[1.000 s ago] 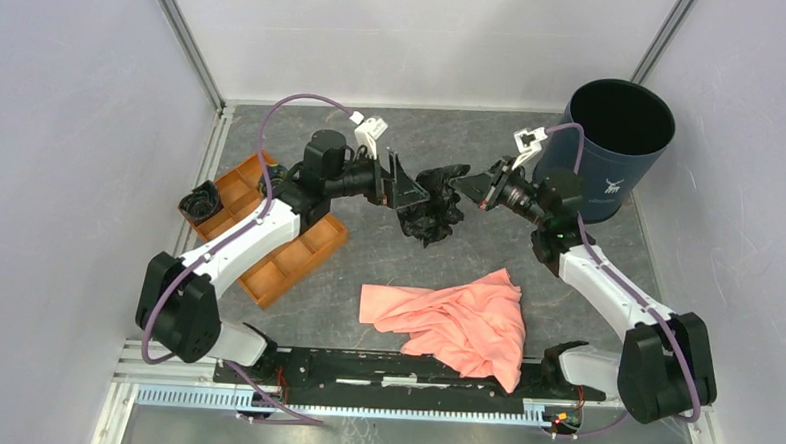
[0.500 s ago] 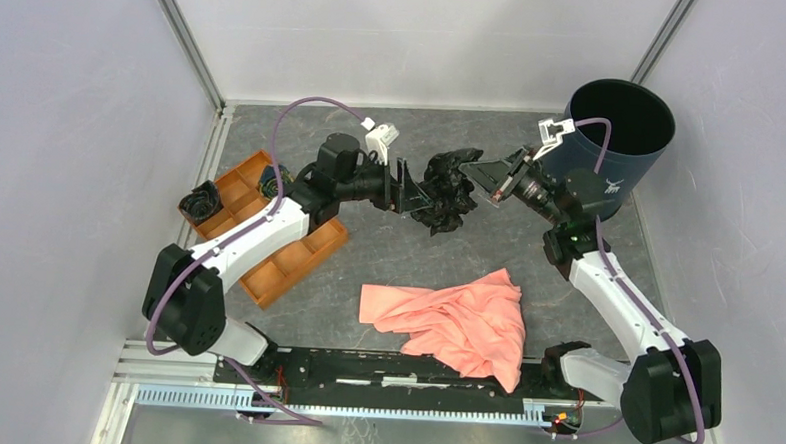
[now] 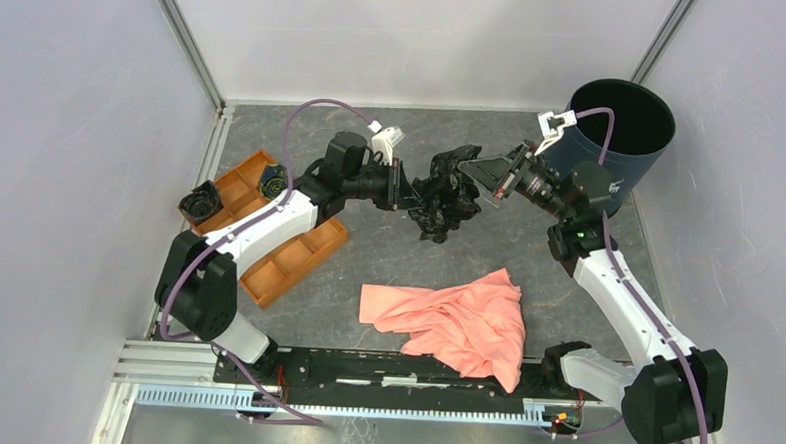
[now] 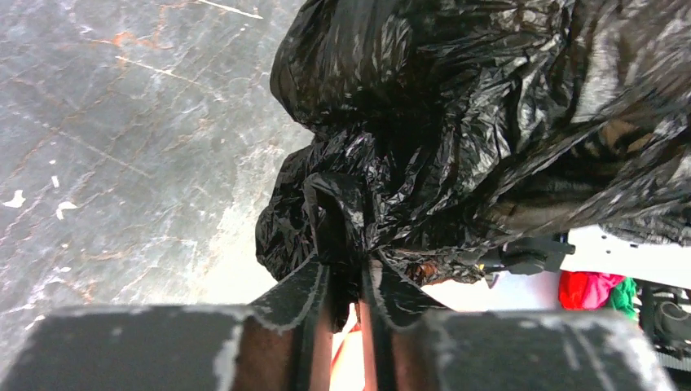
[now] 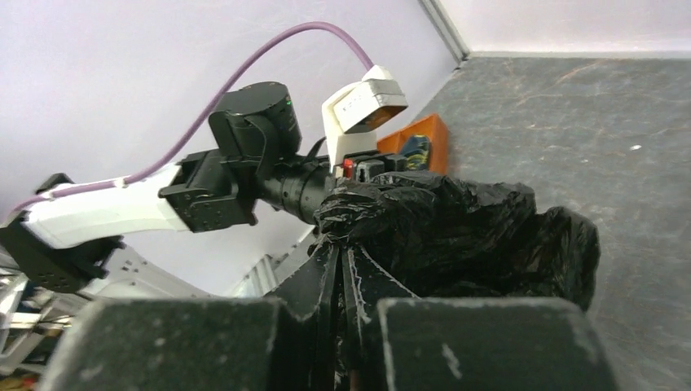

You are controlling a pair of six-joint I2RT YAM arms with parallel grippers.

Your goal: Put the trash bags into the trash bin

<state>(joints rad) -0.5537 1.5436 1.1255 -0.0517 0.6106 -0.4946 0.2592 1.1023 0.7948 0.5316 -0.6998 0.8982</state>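
While the left gripper (image 3: 408, 189) and right gripper (image 3: 479, 172) each hold jaws clamped on the bags (image 3: 446, 192) between them, the bin (image 3: 644, 158) stands upright near the right gripper.

The trash bags (image 3: 448, 192) have moved. A second ago the black bundle hung lower and more to the left. Now it sits higher in the top view and closer to the trash bin (image 3: 632, 167). The left fingers (image 3: 401, 182) have gone down a little. The left arm (image 3: 269, 227) has stretched out longer, so a small dark thing (image 3: 271, 183) in the orange tray (image 3: 297, 258) now shows clear of it. The right fingers (image 3: 486, 171) have gone up and back toward the bin, and the right arm (image 3: 616, 292) stands straighter.
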